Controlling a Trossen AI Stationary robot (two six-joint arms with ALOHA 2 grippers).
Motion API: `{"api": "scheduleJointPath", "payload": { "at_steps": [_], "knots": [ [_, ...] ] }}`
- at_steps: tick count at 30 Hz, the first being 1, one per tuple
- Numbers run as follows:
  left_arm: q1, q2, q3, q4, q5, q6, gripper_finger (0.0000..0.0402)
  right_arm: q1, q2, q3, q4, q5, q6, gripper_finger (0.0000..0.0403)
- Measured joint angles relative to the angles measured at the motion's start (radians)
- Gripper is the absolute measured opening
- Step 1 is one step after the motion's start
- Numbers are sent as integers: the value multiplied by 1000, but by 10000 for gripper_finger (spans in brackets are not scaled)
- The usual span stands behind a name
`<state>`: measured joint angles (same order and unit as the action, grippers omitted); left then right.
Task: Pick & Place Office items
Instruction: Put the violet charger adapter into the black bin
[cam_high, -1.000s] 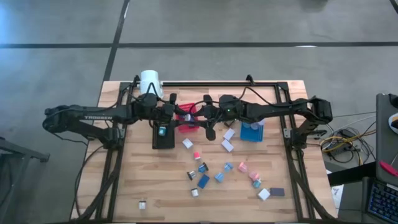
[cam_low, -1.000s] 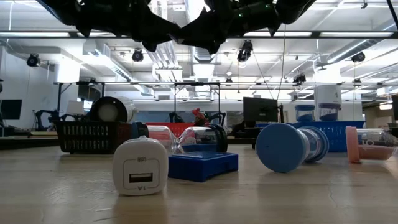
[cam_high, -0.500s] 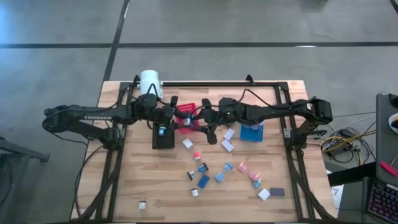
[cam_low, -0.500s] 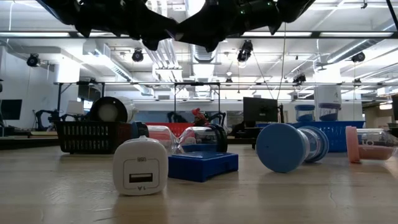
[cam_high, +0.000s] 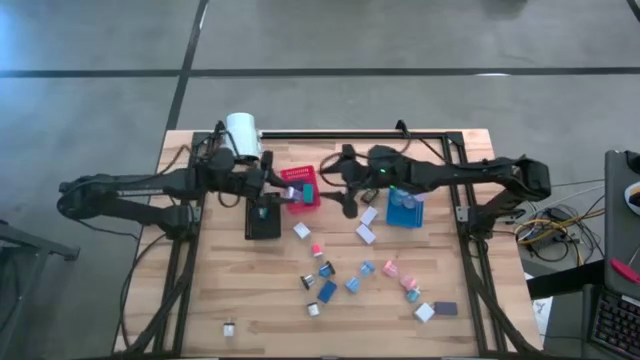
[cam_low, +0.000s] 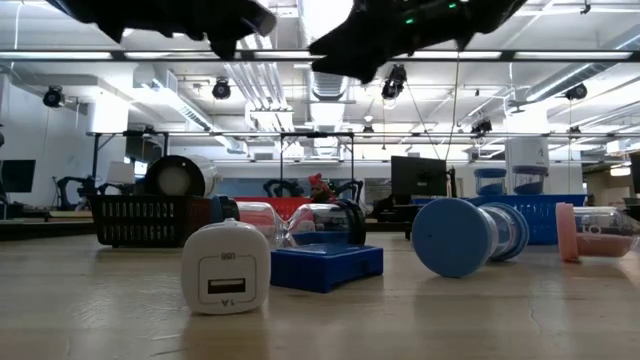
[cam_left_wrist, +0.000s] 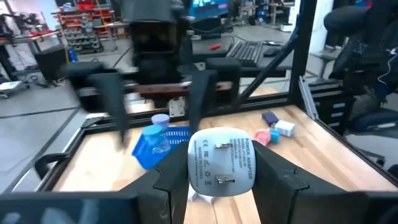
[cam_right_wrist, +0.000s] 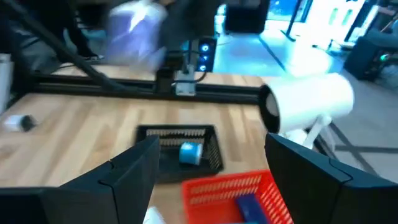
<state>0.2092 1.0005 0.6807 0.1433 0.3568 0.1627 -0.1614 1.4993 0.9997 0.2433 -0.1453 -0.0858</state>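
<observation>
My left gripper (cam_high: 286, 189) is shut on a white charger plug (cam_left_wrist: 221, 164) above the left side of the red bin (cam_high: 303, 176). My right gripper (cam_high: 346, 188) hangs open and empty just right of the red bin, facing the left gripper. A teal piece (cam_high: 310, 187) lies in the red bin and a blue piece (cam_high: 262, 210) in the black bin (cam_high: 263, 226). Several small white, pink, blue and black office items (cam_high: 365, 270) lie scattered on the table's middle and near part. My left gripper pinches the white charger plug by its two opposite side faces (cam_left_wrist: 194, 168) between its two fingers. The fingers reach roughly level from the table's left side. The plug's pronged face (cam_left_wrist: 222, 180) is turned back toward the wrist, and the plug is lifted clear above the red bin.
A big white cylinder (cam_high: 243, 132) lies at the far left behind the left arm. A blue bin (cam_high: 405, 211) holding blue pieces stands right of the right gripper. A dark metal frame (cam_high: 440, 135) runs along the table's far and side edges. One small piece (cam_high: 229, 327) lies near the front left.
The two grippers, close together over the red bin before, have drawn apart: the left has gone back toward the table's left edge with the white plug, and the right toward the table's right edge. More of the red bin now shows between them.
</observation>
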Motion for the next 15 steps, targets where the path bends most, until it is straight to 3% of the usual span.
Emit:
{"api": "scheduleJointPath", "payload": {
  "at_steps": [9,15],
  "knots": [
    [2,-223,-82,-108,-51,-54,137,-36,-297,-285,92,-7,35,247],
    [4,-346,-178,-137,-96,-108,137,-58,-520,-469,99,-5,52,191]
  ]
}}
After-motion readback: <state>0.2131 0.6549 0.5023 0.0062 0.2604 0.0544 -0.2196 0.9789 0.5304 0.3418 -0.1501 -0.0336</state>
